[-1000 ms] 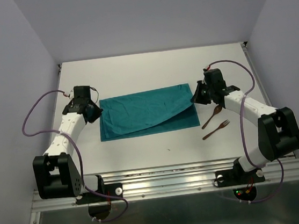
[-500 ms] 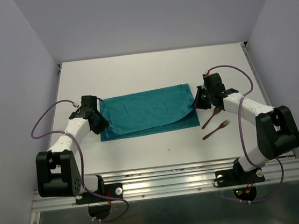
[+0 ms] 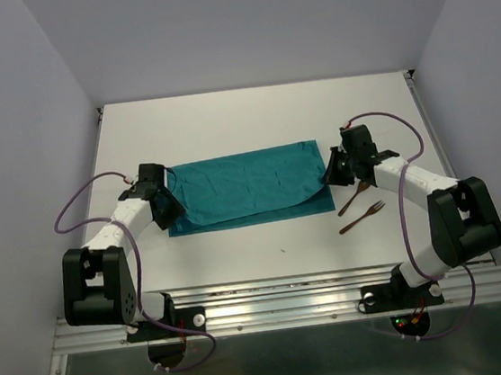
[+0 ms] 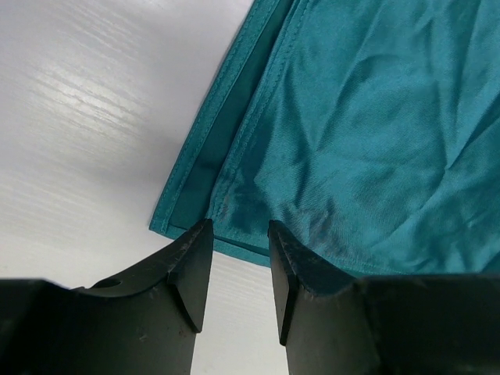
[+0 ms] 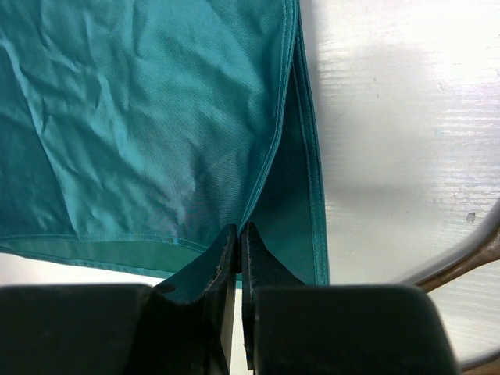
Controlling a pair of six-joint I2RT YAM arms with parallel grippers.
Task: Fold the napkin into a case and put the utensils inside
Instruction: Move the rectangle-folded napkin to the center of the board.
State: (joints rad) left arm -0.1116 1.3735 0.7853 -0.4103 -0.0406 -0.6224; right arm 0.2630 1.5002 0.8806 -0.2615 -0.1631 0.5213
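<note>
The teal napkin point(image 3: 250, 183) lies folded double as a wide rectangle in the middle of the table. My left gripper point(image 3: 170, 210) stands open at its near left corner. In the left wrist view the napkin's point(image 4: 351, 141) hem runs between the open fingertips of the left gripper point(image 4: 238, 226). My right gripper point(image 3: 329, 174) is shut on the upper layer's near right corner. In the right wrist view that layer of the napkin point(image 5: 141, 117) runs into the right gripper point(image 5: 239, 228). Two reddish-brown utensils lie to the right, one point(image 3: 356, 195) nearer the cloth and a fork point(image 3: 364, 218).
White table point(image 3: 252, 119) between pale side walls. A metal rail point(image 3: 282, 306) runs along the near edge with both arm bases. A utensil's handle point(image 5: 469, 262) shows at the right edge of the right wrist view.
My left gripper has opened and let go of the napkin's left corner, and that arm has moved toward the near edge. The raised upper layer has sunk flatter.
</note>
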